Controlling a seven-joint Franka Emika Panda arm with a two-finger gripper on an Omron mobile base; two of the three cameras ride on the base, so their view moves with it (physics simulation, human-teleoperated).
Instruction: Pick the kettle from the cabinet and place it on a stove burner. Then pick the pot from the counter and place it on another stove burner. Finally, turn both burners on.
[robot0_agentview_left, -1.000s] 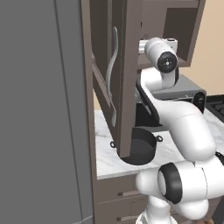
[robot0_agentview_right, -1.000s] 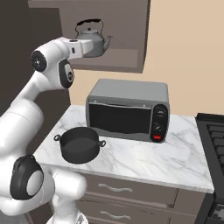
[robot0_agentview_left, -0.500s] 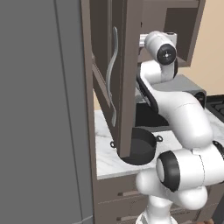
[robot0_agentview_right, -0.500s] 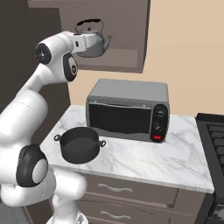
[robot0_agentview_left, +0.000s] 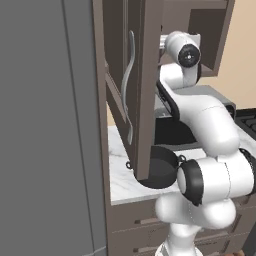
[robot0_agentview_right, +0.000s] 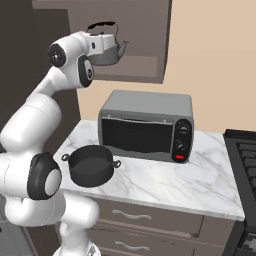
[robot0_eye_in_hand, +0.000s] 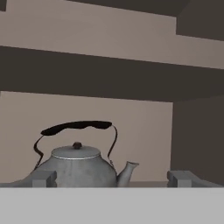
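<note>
The grey kettle (robot0_agentview_right: 109, 49) with its arched black handle stands on the bottom shelf of the open brown cabinet (robot0_agentview_right: 145, 30). In the hand view the kettle (robot0_eye_in_hand: 78, 164) sits straight ahead and a little left, spout pointing right. My gripper (robot0_eye_in_hand: 113, 179) is open, level with the kettle's body and close in front of it, with nothing between the fingertips (robot0_eye_in_hand: 43, 178). The dark pot (robot0_agentview_right: 91, 165) rests on the white marble counter (robot0_agentview_right: 200, 185), left of the toaster oven. Part of the black stove burners (robot0_agentview_right: 246, 155) shows at the right edge.
A grey toaster oven (robot0_agentview_right: 145, 127) stands on the counter under the cabinet. The open cabinet door (robot0_agentview_left: 145, 85) with its curved silver handle (robot0_agentview_left: 129, 85) hangs just left of my arm. A tall grey panel (robot0_agentview_left: 50, 125) fills the left side.
My hand has risen and moved in toward the kettle. The jaws stayed open. Kettle and pot have not moved.
</note>
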